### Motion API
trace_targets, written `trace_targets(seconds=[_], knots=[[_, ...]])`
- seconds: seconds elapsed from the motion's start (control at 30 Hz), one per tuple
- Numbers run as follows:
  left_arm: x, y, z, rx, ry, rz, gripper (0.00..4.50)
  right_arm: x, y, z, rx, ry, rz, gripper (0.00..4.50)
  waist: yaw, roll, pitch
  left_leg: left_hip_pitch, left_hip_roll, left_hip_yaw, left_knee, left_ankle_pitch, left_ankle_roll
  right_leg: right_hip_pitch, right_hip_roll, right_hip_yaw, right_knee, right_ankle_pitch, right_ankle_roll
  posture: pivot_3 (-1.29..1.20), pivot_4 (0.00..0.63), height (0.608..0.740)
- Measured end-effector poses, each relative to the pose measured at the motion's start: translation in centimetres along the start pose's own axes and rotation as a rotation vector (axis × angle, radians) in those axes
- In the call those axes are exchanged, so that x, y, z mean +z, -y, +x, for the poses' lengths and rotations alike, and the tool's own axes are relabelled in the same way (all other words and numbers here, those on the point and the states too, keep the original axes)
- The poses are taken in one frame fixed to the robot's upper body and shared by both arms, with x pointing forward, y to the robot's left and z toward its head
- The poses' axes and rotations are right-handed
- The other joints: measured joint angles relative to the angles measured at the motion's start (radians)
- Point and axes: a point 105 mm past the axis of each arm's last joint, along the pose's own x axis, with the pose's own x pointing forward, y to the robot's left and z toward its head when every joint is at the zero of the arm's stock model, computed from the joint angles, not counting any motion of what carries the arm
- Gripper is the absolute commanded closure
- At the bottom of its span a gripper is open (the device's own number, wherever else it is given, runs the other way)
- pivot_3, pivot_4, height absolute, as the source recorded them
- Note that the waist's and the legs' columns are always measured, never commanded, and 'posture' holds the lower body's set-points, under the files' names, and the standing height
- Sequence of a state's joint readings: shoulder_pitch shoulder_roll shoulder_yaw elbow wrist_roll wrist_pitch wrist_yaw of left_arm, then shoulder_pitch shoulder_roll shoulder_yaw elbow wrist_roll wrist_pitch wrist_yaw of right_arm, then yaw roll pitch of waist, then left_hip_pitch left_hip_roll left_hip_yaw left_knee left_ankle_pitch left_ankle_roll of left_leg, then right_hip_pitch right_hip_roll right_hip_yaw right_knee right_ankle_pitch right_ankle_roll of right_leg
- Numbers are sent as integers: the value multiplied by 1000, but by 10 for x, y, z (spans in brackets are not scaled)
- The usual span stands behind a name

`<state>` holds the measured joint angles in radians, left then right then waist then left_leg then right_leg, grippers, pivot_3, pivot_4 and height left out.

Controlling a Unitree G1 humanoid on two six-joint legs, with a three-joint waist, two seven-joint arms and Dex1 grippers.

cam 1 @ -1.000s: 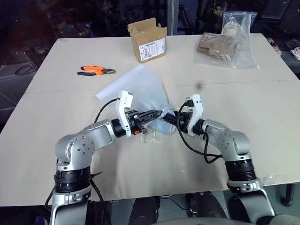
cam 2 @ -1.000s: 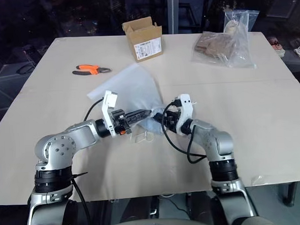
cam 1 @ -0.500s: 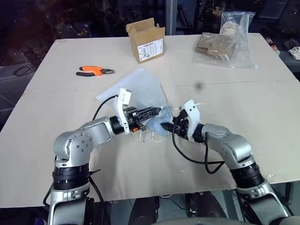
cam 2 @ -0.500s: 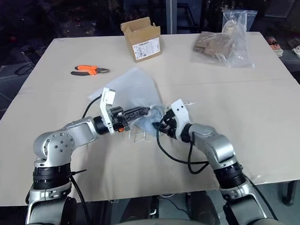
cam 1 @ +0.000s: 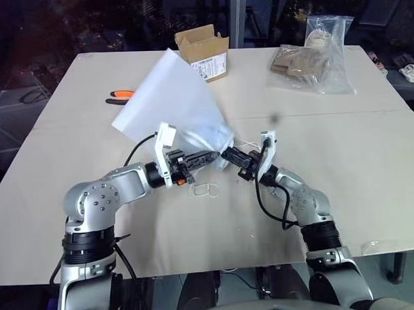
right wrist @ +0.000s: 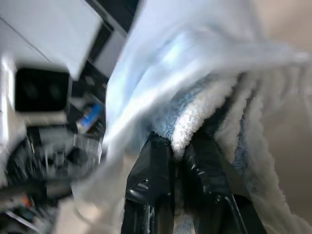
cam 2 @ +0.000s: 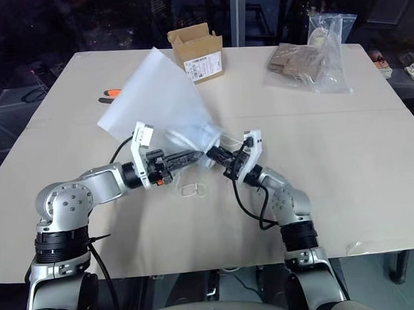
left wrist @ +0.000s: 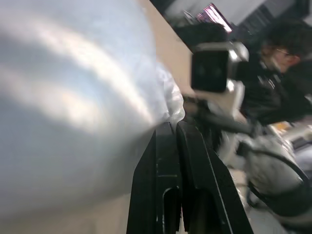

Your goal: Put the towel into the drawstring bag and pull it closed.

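Above the middle of the pale table [cam 1: 371,183]: drawstring bag [cam 1: 169,95] lifted, fanned up and toward the far left, rim of its open mouth pinched between closed fingers of left gripper [cam 1: 212,155]. Just right of it, right gripper [cam 1: 229,154] clamped tight on the light blue towel [right wrist: 204,117] at the bag's mouth. White cord loop [cam 1: 207,190] lying on the table below. At the far edge: cardboard box [cam 1: 205,52], orange pliers [cam 1: 120,96] partly hidden, clear plastic bag [cam 1: 316,54] far right.
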<state>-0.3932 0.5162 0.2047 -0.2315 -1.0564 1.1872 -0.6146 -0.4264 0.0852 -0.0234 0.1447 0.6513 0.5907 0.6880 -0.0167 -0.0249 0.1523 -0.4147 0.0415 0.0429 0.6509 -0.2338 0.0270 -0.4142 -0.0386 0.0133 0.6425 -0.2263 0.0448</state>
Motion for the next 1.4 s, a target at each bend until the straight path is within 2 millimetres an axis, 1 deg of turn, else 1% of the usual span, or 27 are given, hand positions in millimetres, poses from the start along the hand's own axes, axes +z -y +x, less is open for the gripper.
trace_targets(seconds=[0.07,0.13,0.23,0.3,0.33,0.4,0.43,0.47,0.53,0.6,0.67,0.77,0.83,0.9,0.93,0.97,1.0,1.1,1.17,1.27,1.3,1.4], knots=[[-2,17,4,-83,-13,-9,4500,6,-8,1,34,7,5,4453,0,0,0,0,0,0,0,0,0,0,0,0,0,0,0,0,150,740],[-1,29,9,-141,-16,-11,4500,17,-20,1,74,22,-9,4453,2,0,0,0,0,0,0,0,0,0,-1,0,0,0,0,0,150,740],[6,38,14,-185,-2,5,4500,37,-37,-9,110,24,-69,4453,7,0,0,-1,-1,-2,0,0,0,0,-1,-1,0,0,0,0,150,740],[14,40,17,-200,8,11,4500,54,-49,-22,115,26,-134,4453,5,0,0,0,-2,-1,1,0,0,0,-1,-1,0,0,0,0,150,740],[14,40,17,-201,10,5,4500,57,-51,-24,112,22,-145,4453,2,0,0,0,-2,0,1,0,0,0,-1,0,0,0,0,0,150,740],[12,42,22,-225,4,-10,4500,56,-50,-26,96,2,-163,4453,-2,0,0,0,-2,0,0,0,0,0,0,0,0,0,0,0,150,740],[10,45,26,-244,-5,-15,4500,52,-49,-25,87,-20,-169,4453,-2,0,0,0,-1,0,0,0,0,0,1,0,0,0,0,0,150,740],[8,48,30,-259,-14,-18,4500,47,-48,-22,85,-37,-173,4453,-3,0,0,0,-1,-1,0,0,0,0,1,0,0,0,0,0,150,740],[9,53,36,-292,-12,-19,4500,31,-43,-9,71,-76,-177,4453,-5,0,0,1,0,0,0,0,0,0,3,0,0,0,0,0,150,740],[14,50,35,-271,5,-18,4500,22,-34,2,44,-83,-183,4453,-7,0,0,1,0,-1,0,0,0,0,3,0,0,0,0,0,150,740],[16,42,32,-233,11,-20,4500,19,-29,10,16,-60,-188,4453,-6,0,0,0,0,-1,0,0,0,0,3,0,0,0,0,0,150,740],[16,35,28,-192,11,-17,4500,19,-21,11,-31,-39,-197,4453,2,0,0,-1,-1,0,0,0,0,0,1,1,-1,0,0,0,150,740],[15,31,26,-175,12,-16,4500,19,-15,8,-67,-33,-195,3687,5,0,0,-1,-2,0,0,0,0,0,-1,1,-2,0,0,0,150,740],[7,23,24,-139,-9,-17,4500,19,-7,-1,-105,-29,-193,2855,4,0,0,-1,-2,1,0,0,0,0,-1,1,-2,0,0,0,150,740],[2,14,22,-102,-19,-22,4500,17,-4,-10,-125,-41,-204,2414,5,0,0,-1,-2,1,0,0,0,0,-1,1,-2,0,0,0,150,740],[-1,9,21,-86,-20,-32,4500,16,-1,-14,-141,-52,-211,1989,4,0,0,-1,-2,1,0,0,0,0,-1,1,-1,0,0,0,150,740],[-3,4,22,-69,-18,-38,4500,13,5,-21,-179,-90,-252,1577,4,0,0,-1,-2,0,0,0,0,0,-1,0,-1,0,0,0,150,740],[0,-4,21,-50,0,-39,4500,7,8,-33,-217,-199,-393,1577,2,0,1,0,-2,0,0,0,0,0,0,1,-1,-2,-3,0,150,740],[7,-6,22,-55,13,-38,4500,4,3,-37,-212,-249,-479,1577,1,0,0,0,-1,0,0,0,0,0,1,1,0,-2,-3,0,150,740],[13,-7,22,-63,20,-32,4500,6,3,-43,-218,-304,-586,1577,2,0,0,0,-1,0,0,0,0,0,1,1,-1,-2,-3,0,150,740],[17,-11,20,-59,23,-32,4500,9,5,-49,-238,-336,-664,1577,2,0,0,0,-2,1,0,0,0,0,1,2,-1,0,0,0,150,740],[23,-21,13,-23,21,-18,4500,13,9,-58,-291,-336,-701,1577,2,0,1,-1,-1,1,0,0,0,0,1,1,-1,0,0,0,150,740]])
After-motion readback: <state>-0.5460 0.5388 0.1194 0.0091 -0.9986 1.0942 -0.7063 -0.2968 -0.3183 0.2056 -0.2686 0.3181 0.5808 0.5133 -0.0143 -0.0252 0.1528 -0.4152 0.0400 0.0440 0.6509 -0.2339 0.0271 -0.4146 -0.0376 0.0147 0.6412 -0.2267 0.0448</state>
